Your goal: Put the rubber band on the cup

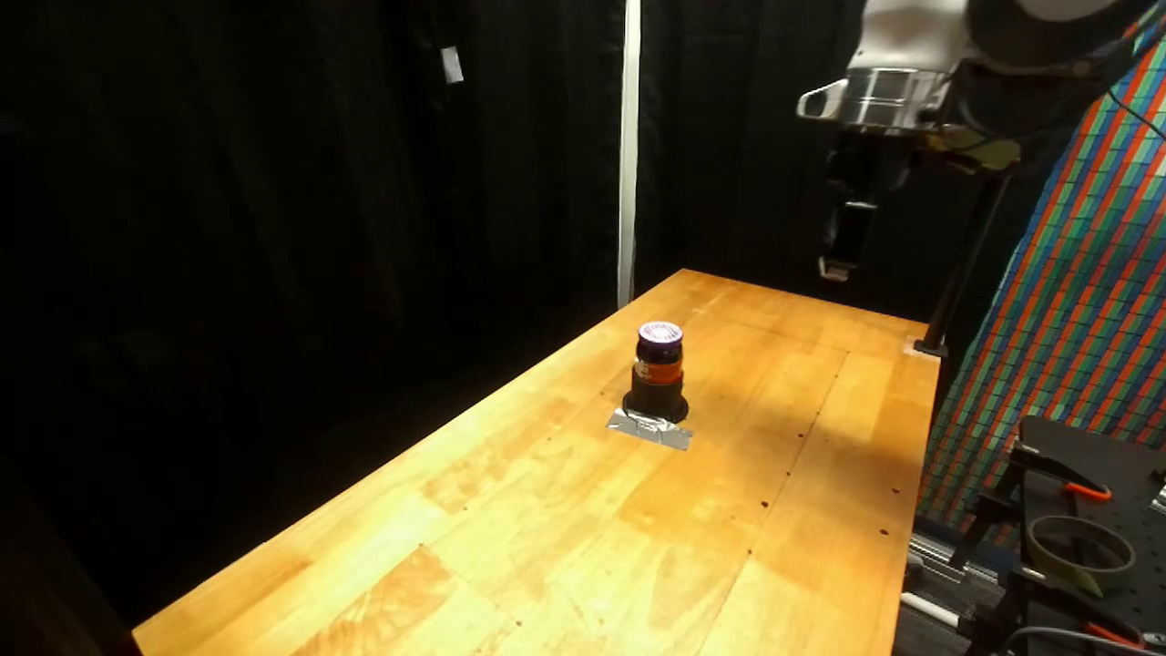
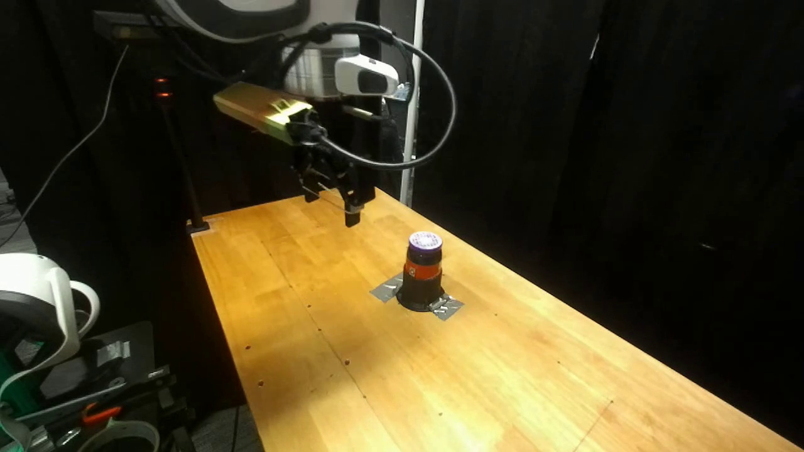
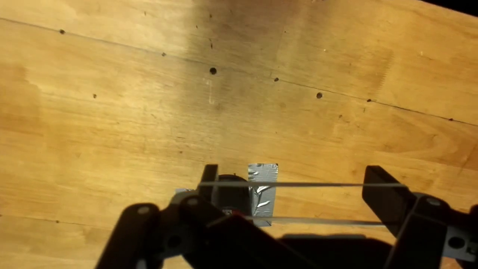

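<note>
The cup (image 1: 658,375) is a small dark cylinder with an orange-red stripe and a purple-rimmed top. It stands upright on the wooden table and also shows in an exterior view (image 2: 422,271). In the wrist view the cup (image 3: 233,194) is partly hidden behind the left finger. My gripper (image 3: 291,179) is open, with its fingers spread wide. The rubber band (image 3: 302,184) is stretched around both fingers as two near-parallel strands. In both exterior views the gripper (image 1: 836,270) (image 2: 331,208) is above the table, higher than the cup and apart from it.
Silver tape (image 1: 649,430) (image 2: 447,307) lies at the cup's base. A thin dark pole (image 2: 182,163) stands at the table's far corner. Black curtains hang along the table's side. A cart with a tape roll (image 1: 1081,551) stands beside the table (image 1: 547,510).
</note>
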Available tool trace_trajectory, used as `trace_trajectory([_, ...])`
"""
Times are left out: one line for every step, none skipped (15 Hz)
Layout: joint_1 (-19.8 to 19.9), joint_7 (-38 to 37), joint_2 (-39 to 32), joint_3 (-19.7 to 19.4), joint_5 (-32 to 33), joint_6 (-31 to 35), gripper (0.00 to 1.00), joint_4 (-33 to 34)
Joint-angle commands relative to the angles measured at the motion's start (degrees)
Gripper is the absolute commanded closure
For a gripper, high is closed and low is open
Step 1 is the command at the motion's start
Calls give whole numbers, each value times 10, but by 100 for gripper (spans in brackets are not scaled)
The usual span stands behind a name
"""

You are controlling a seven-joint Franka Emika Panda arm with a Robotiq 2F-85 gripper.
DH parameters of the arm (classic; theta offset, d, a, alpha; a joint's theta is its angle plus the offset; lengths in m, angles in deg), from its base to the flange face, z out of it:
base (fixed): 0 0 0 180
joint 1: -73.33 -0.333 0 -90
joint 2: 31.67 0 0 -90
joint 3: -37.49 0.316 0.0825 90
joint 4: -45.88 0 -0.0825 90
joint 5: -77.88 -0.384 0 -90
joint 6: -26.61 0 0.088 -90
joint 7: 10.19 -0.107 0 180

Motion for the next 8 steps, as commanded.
trace_trajectory([-12,31,-147,5,-15,-9,0,141])
trace_trajectory([-10,35,-180,11,-15,-14,0,176])
trace_trajectory([-8,28,-213,15,-5,-15,0,208])
trace_trajectory([-7,25,-248,19,6,-20,0,242])
trace_trajectory([-6,23,-278,21,16,-27,0,275])
trace_trajectory([-6,16,-305,21,27,-36,0,306])
trace_trajectory([-7,13,-334,20,37,-44,0,338])
trace_trajectory([-6,12,-362,19,45,-56,0,370])
